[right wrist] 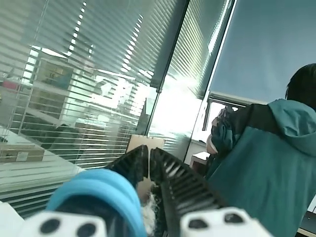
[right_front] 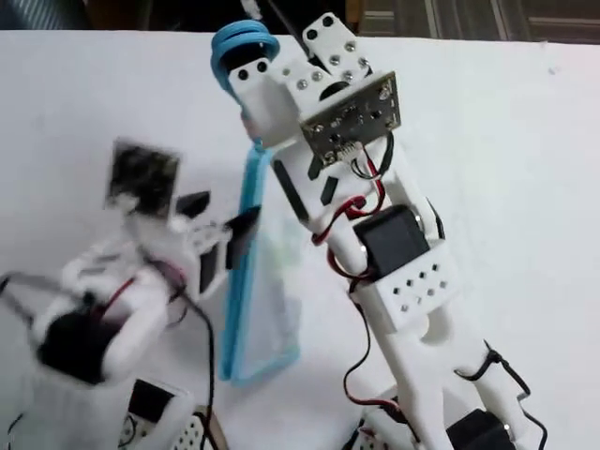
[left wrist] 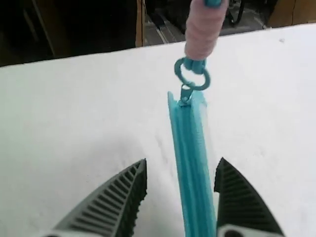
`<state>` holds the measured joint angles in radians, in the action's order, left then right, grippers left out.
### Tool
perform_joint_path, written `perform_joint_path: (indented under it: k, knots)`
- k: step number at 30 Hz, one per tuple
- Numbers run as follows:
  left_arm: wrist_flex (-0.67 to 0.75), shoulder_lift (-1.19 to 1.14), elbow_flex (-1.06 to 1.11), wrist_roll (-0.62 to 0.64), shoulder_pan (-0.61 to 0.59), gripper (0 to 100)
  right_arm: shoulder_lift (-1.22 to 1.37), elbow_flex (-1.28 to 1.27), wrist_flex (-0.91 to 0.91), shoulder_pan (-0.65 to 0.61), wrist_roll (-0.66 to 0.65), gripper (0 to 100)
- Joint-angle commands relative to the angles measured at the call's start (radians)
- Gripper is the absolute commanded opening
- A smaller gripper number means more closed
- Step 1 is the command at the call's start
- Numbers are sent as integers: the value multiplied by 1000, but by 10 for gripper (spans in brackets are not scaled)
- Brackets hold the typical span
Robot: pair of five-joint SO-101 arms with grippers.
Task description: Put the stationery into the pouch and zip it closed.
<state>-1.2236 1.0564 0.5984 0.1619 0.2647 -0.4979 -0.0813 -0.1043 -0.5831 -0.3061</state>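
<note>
- Judging from the left wrist view, you are close to the end. The zip (left wrist: 186, 138) on the pouch (left wrist: 195, 197) looks drawn together along the whole stretch in sight, with its ring pull (left wrist: 192, 79) up at the far end.
- Your left hand (left wrist: 181, 162) is apart, with one finger on either side of the zipped edge. You cannot tell whether the nearer finger touches the pouch.
- Your right hand (right wrist: 149, 152) is pressed together, with a blue coil looped round its finger and, below that, a fuzzy pink cord (left wrist: 202, 29) that rises from the ring pull.
- From above, the pouch stands on its short end on the surface (right_front: 487, 141) between the two arms, with its top end raised toward the right hand.
- You cannot tell what lies inside through its pale side, so whether the packing step is done is only a guess.
- What looks left for you is to check that the last bit of zip is shut, free your finger from the coil, and lay the pouch down.
</note>
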Motion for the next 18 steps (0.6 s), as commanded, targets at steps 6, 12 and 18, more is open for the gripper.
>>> perform_joint_path:
  k: [6,12,18]
  knots:
    - [184,-216,-28,41,-54,235,-97,41,-2,-7,-5,16]
    - [153,-282,-147,40,8,204,-104,46,-45,-2,-5,16]
    - [60,-309,-281,37,1,20,-96,43,-50,30,-6,16]
